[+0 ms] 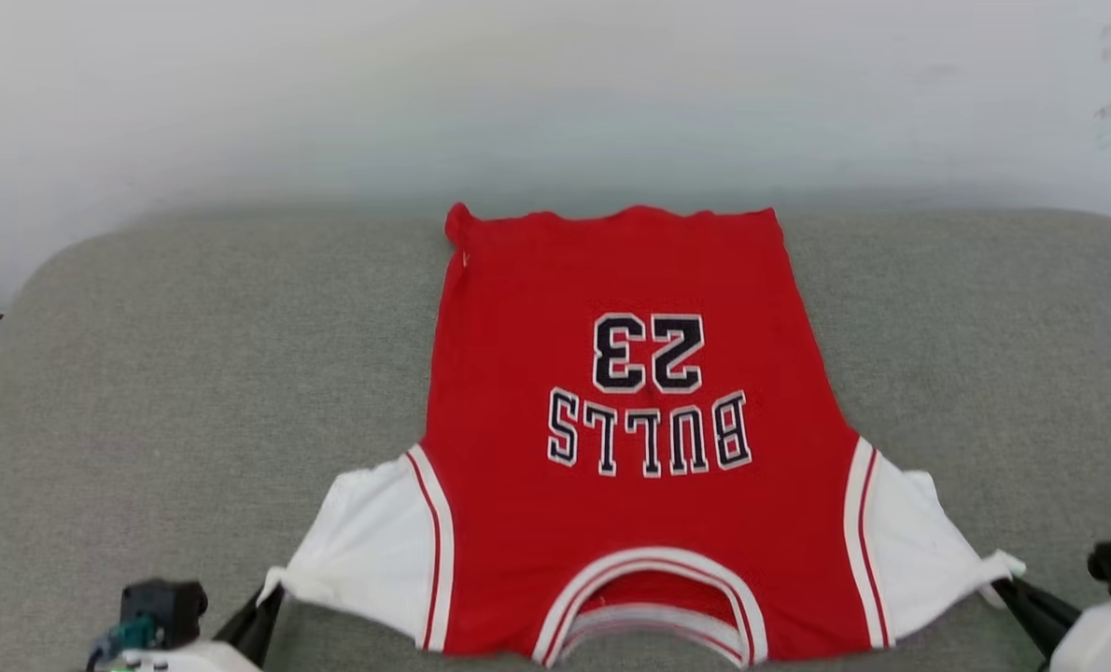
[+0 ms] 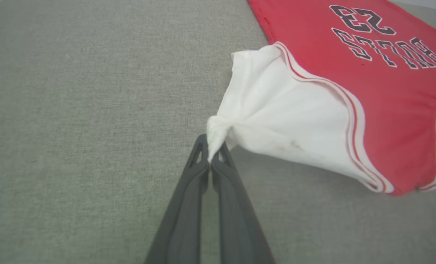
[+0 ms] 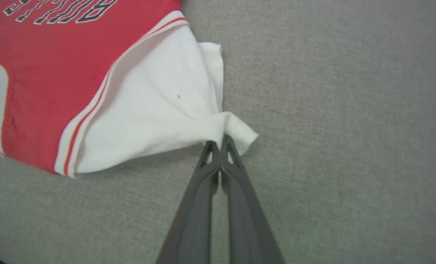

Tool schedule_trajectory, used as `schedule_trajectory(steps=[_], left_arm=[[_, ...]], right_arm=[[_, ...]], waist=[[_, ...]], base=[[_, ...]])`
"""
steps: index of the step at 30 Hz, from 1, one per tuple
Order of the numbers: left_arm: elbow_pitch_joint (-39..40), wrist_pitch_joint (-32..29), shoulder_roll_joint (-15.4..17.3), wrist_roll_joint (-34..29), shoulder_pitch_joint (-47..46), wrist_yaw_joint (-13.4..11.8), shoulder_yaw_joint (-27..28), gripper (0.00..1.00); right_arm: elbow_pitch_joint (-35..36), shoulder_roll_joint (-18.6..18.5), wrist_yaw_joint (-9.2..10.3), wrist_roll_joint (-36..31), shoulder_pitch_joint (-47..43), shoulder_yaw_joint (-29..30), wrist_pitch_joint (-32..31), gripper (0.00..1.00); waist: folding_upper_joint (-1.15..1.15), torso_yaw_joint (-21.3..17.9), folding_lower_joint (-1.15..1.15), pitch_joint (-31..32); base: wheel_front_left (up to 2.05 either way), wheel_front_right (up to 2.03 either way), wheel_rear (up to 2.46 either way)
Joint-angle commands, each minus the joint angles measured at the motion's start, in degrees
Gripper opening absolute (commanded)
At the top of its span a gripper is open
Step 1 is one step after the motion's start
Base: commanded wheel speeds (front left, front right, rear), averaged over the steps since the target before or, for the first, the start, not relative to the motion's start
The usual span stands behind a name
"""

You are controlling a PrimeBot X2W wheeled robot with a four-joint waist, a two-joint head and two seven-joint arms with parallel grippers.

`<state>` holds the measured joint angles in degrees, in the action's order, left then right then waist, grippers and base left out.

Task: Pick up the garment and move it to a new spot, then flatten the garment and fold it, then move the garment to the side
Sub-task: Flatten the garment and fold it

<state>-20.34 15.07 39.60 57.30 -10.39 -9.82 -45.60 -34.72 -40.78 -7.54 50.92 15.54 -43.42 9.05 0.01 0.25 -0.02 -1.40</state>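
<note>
on the grey cushion the shirt lies print-up; the left gripper and right gripper each pinch a white sleeve tip.

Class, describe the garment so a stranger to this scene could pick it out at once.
On the wide grey fabric surface before a pale wall lies a jersey T-shirt, spread flat, collar nearest the robot. The left end effector and right end effector each pinch a white sleeve tip. It is the one red thing there, printed BULLS 23 in black.
</note>
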Motion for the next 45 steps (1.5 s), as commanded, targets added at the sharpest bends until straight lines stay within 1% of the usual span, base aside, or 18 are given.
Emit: schedule_trajectory(steps=[1, 7, 11, 14, 15, 16, 17, 20, 24, 29, 33, 36, 40, 42, 45], left_arm=[[0.1, 0.1, 0.8, 0.4, 1.5, -0.7, 0.3, 0.00], [2.7, 0.1, 1.2, 0.7, 7.4, -2.6, 1.4, 0.00], [4.4, 0.1, 0.8, 0.4, 10.0, -3.2, 2.1, 0.00], [5.2, 0.1, 0.7, -0.3, 10.2, -3.6, 2.4, 0.00], [5.5, 0.1, 0.7, -0.5, 9.9, -3.7, 2.5, 0.00], [6.0, 0.1, 0.6, -0.8, 9.7, -3.9, 2.7, 0.00], [6.4, 0.1, 0.7, -1.0, 9.6, -4.0, 2.7, 0.00], [7.8, 0.1, 0.7, -2.2, 8.7, -4.4, 2.5, 0.00], [10.7, 0.1, 0.4, -3.4, 7.6, -5.4, 2.3, 0.00], [14.8, 0.1, 0.7, -5.4, 5.7, -7.0, 2.6, 0.00], [18.4, 0.1, 0.6, -7.4, 3.3, -8.1, 2.8, 0.00], [21.0, 0.1, 0.1, -8.9, 1.2, -8.9, 2.9, 0.00], [23.5, 0.1, -0.6, -11.2, -1.6, -9.5, 2.7, 0.00], [24.6, 0.1, -1.3, -12.2, -3.1, -9.8, 2.7, 0.00], [25.8, 0.1, -2.2, -13.8, -5.0, -9.8, 2.9, 0.00]], right_arm=[[0.1, -0.7, 0.10, 0.3, -1.8, 0.8, 0.2, 0.00], [3.7, -2.0, 0.11, -0.4, -10.9, 4.5, -2.4, 0.00], [6.4, -2.3, 0.11, -1.1, -15.4, 7.9, -5.0, 0.00], [8.2, -2.1, 0.11, -2.1, -17.4, 10.7, -7.1, 0.00], [8.8, -1.9, 0.11, -2.5, -17.6, 11.7, -7.6, 0.15], [9.5, -1.8, 0.11, -3.0, -17.8, 12.8, -8.2, 0.56], [10.1, -1.8, 0.11, -3.6, -17.9, 14.0, -8.6, 1.00], [12.7, -2.1, 0.08, -5.5, -18.3, 17.1, -10.8, 1.00], [16.0, -4.3, 0.09, -7.8, -17.4, 24.3, -12.3, 1.00], [21.6, -5.7, 0.09, -9.8, -12.1, 34.6, -14.4, 1.00], [26.5, -5.7, 0.09, -10.7, -4.2, 39.6, -19.4, 1.00], [29.2, -6.1, 0.09, -11.0, 3.9, 40.2, -26.6, 1.00], [30.0, -6.1, 0.09, -10.0, 15.5, 37.4, -41.4, 1.00], [28.7, -5.8, 0.09, -10.4, 21.7, 36.5, -48.7, 1.00], [25.4, -4.3, 0.09, -11.4, 30.4, 35.2, -60.0, 1.00]], waist=[[-0.01, 0.4, 0.02, 0.7], [-0.01, 0.9, 0.02, 0.8], [-0.01, 0.8, 0.02, 0.2], [-0.01, 1.0, 0.02, 0.0], [-0.01, 1.0, 0.02, 0.0], [-0.01, 1.0, 0.02, 0.0], [-0.01, 1.0, 0.02, 0.0], [-0.01, 1.3, 0.02, 0.1], [-0.01, 2.0, 0.02, -0.5], [-0.01, 3.5, 0.02, -3.4], [-0.01, 5.6, 0.02, -7.5], [-0.01, 7.4, 0.02, -11.4], [-0.01, 9.6, 0.02, -16.8], [-0.01, 10.8, 0.02, -19.7], [-0.01, 12.6, 0.02, -23.6]], base=[[0.00, 0.00, 0.00], [0.00, 0.00, 0.00], [0.00, 0.00, 0.00], [0.00, 0.00, 0.00], [0.00, 0.00, 0.00], [0.00, 0.00, 0.00], [0.00, 0.00, 0.00], [0.00, 0.00, 0.00], [0.00, 0.00, 0.00], [0.00, 0.00, 0.00], [0.00, 0.00, 0.00], [0.00, 0.00, 0.00], [0.00, 0.00, 0.00], [0.00, 0.00, 0.00], [0.00, 0.00, 0.00]])
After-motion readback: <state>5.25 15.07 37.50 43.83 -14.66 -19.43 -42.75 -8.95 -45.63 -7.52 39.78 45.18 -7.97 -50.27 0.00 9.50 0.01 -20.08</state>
